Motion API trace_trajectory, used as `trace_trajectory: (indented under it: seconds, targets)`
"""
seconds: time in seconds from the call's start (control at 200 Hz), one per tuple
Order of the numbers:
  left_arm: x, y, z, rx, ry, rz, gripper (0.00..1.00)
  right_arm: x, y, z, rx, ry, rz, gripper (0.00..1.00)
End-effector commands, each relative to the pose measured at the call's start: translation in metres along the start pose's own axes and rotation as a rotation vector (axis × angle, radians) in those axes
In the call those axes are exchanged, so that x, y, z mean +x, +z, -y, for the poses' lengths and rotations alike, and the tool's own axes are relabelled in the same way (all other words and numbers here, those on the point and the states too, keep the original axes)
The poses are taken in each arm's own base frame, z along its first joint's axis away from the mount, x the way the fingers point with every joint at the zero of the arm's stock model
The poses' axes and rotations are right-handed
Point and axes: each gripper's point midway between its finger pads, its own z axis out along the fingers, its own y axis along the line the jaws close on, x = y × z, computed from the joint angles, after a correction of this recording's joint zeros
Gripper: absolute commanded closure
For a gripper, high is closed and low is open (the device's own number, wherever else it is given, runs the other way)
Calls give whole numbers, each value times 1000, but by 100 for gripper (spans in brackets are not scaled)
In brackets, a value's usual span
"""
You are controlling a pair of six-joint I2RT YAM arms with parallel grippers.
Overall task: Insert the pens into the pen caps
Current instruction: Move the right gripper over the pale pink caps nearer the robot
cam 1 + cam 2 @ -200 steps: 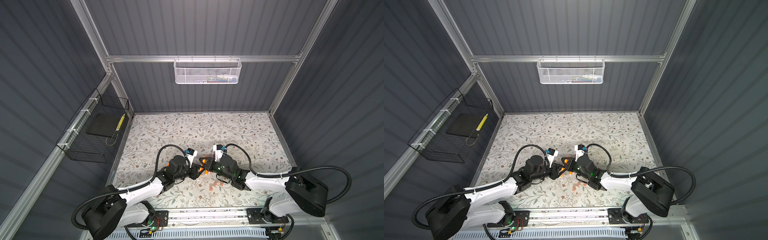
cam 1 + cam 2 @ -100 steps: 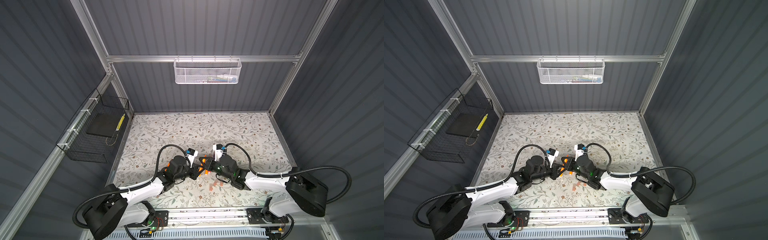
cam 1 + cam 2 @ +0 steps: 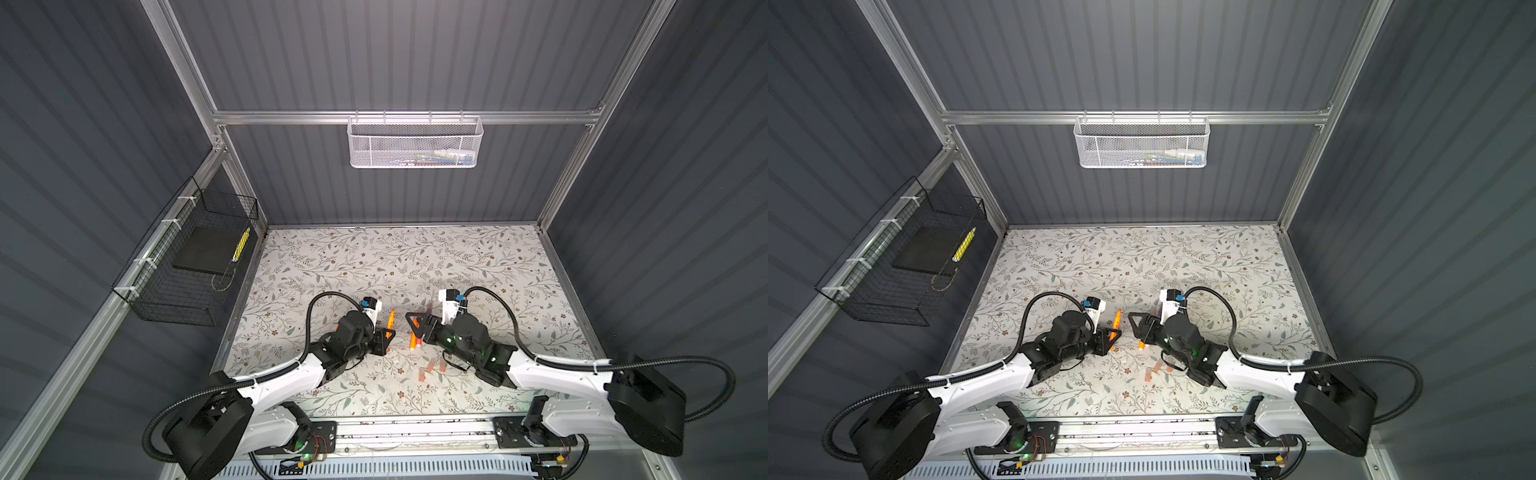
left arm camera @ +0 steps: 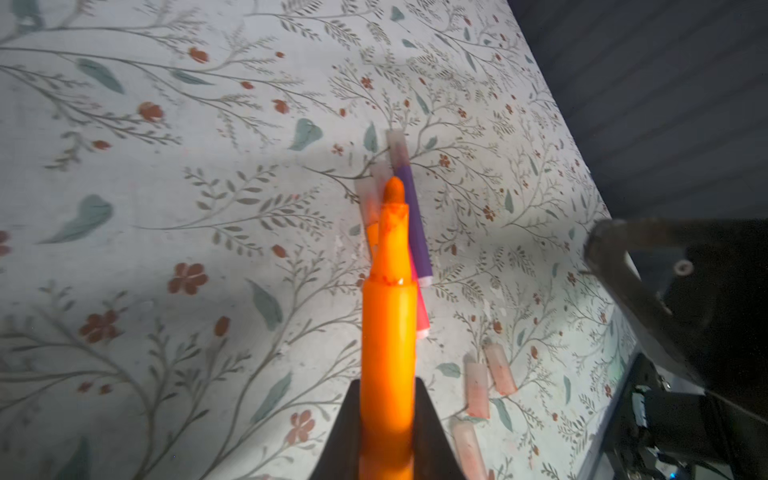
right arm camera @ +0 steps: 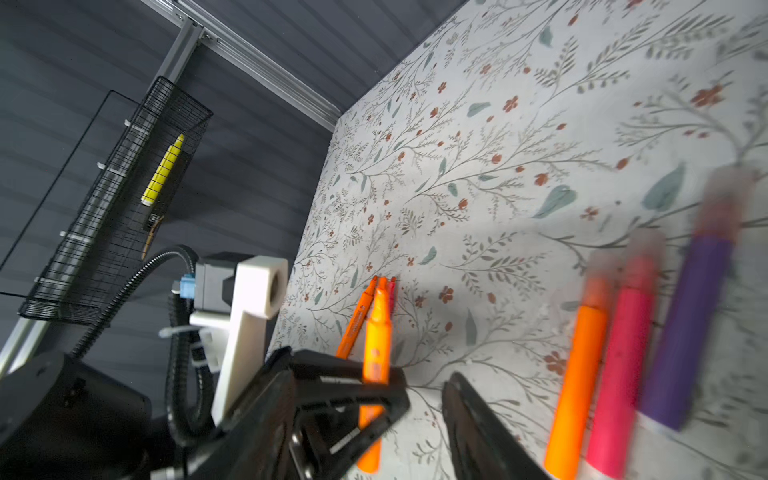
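Note:
My left gripper is shut on an uncapped orange pen, whose tip points away over the table; in both top views it is left of centre. My right gripper stands open and empty just right of that pen; it hovers over three capped pens, orange, pink and purple, lying side by side. Three loose pen caps lie nearer the front edge. Two more uncapped pens lie beyond the held one.
A black wire basket on the left wall holds a yellow patterned stick. A white mesh basket hangs on the back wall. The floral table stretches back behind both grippers.
My right gripper has opened and the orange pen now sits in my left gripper alone. Both arms have drawn a little apart at the table's centre.

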Motion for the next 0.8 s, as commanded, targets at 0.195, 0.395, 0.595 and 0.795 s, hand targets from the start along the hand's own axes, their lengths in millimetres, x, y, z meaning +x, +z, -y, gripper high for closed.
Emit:
trace_trajectory:
  seconds: [0.195, 0.395, 0.595, 0.795]
  targets:
    - [-12, -27, -15, -33, -46, 85, 100, 5, -48, 62, 298, -150, -42, 36]
    - [-14, -33, 0, 52, -17, 105, 100, 27, -63, 98, 461, -235, -184, 40]
    - [-15, -35, 7, 98, -14, 116, 100, 48, -70, 127, 563, -243, -273, 46]
    - [-14, -34, 8, 106, -25, 113, 100, 56, -64, 128, 559, -248, -309, 50]
